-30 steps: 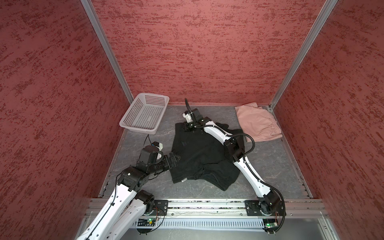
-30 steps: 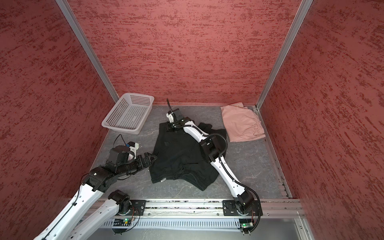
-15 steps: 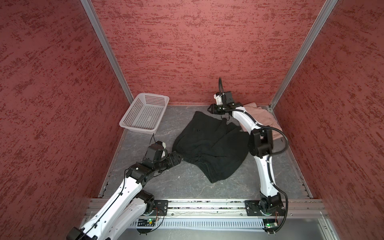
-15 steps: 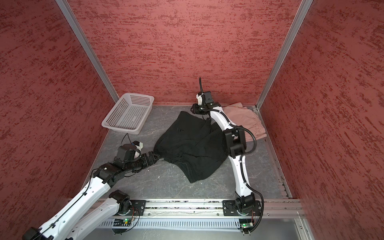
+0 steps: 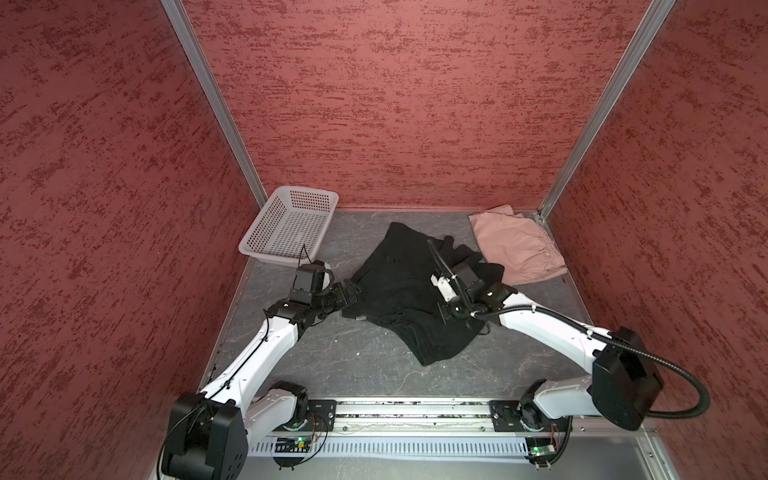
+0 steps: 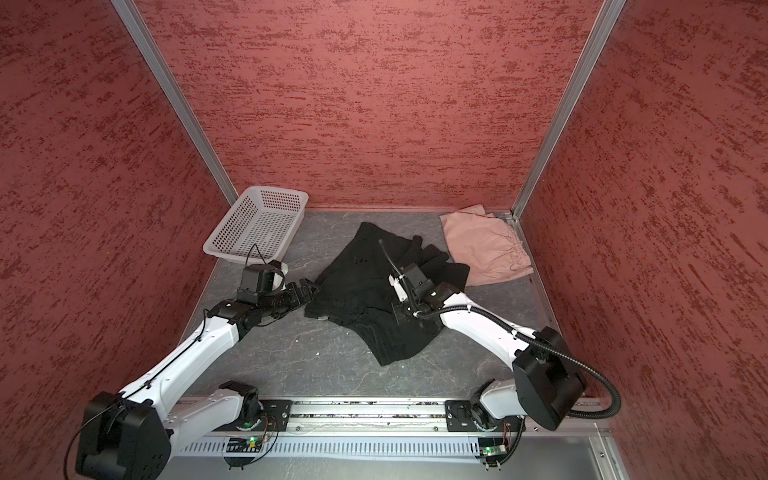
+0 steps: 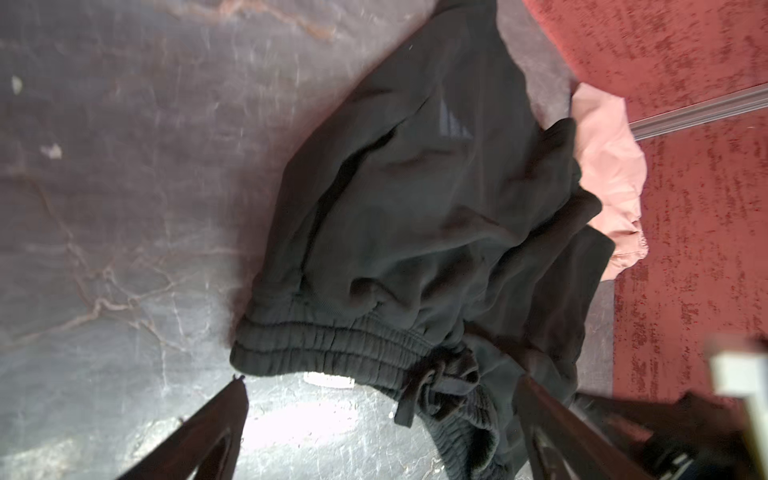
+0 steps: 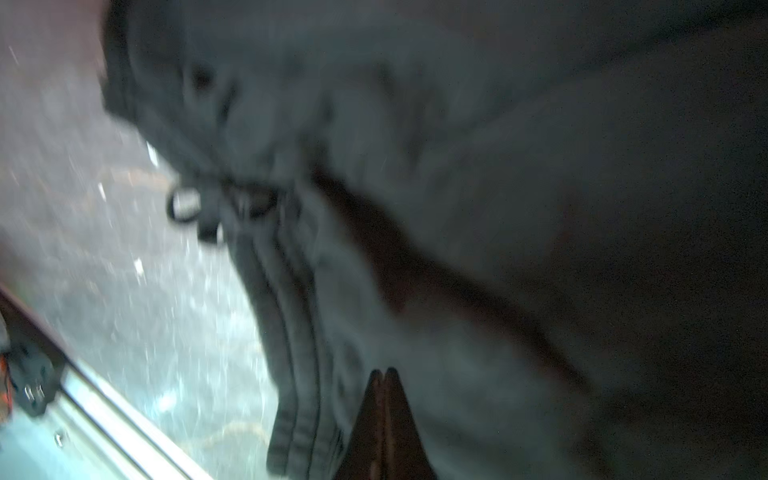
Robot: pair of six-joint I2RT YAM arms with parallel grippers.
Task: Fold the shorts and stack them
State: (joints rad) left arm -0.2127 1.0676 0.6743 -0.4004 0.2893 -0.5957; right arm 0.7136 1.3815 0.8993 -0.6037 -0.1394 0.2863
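Two shorts are counted, black pair (image 5: pixel 399 286) and pink pair (image 5: pixel 515 249); one basket (image 5: pixel 286 228); left jaws spread wide, right jaws closed.

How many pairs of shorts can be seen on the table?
2. The black shorts lie crumpled in the middle; the pink shorts lie flat in the far right corner. A third could hide beneath the black pair.

You've got the basket (image 5: pixel 305 192) in the far left corner of the table (image 5: pixel 365 374). The middle shorts (image 5: pixel 399 282) lie at the table's centre, right of the basket and apart from it. The corner shorts (image 5: pixel 515 249) sit far right, by the back wall, with the middle shorts overlapping their near-left edge. Your left gripper (image 5: pixel 352 289) is just beside the middle shorts' left edge. Your right gripper (image 8: pixel 384 374) is over their right half.
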